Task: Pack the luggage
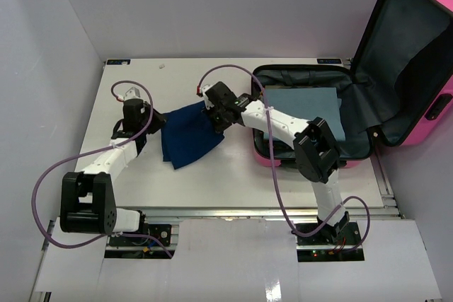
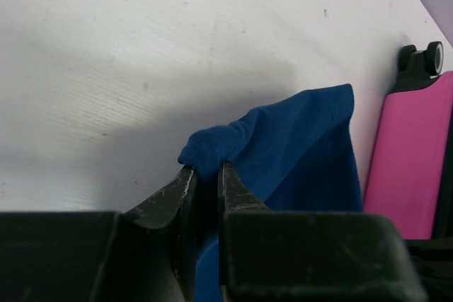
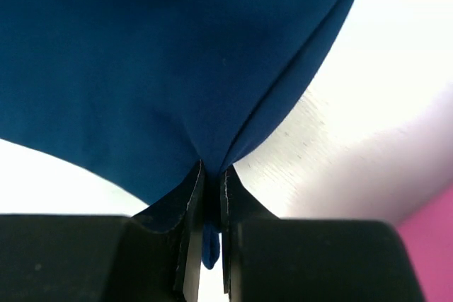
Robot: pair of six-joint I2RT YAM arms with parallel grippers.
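Nearby, folded cloth (image 1: 308, 107) inside luggage (image 1: 407, 61).

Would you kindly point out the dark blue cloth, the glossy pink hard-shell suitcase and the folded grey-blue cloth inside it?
Dark blue cloth (image 1: 185, 141): top external view, middle of the fabric.
Glossy pink hard-shell suitcase (image 2: 410, 167): left wrist view, outer shell wall.
Folded grey-blue cloth (image 1: 311, 104): top external view, bare upper area.

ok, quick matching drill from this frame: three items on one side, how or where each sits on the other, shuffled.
1. dark blue cloth
2. pale blue cloth
3. lid

A. raised, standing open
B. lying flat inside the luggage
C. pinched by left claw and right claw

Pairs: 1-C, 2-B, 3-A.
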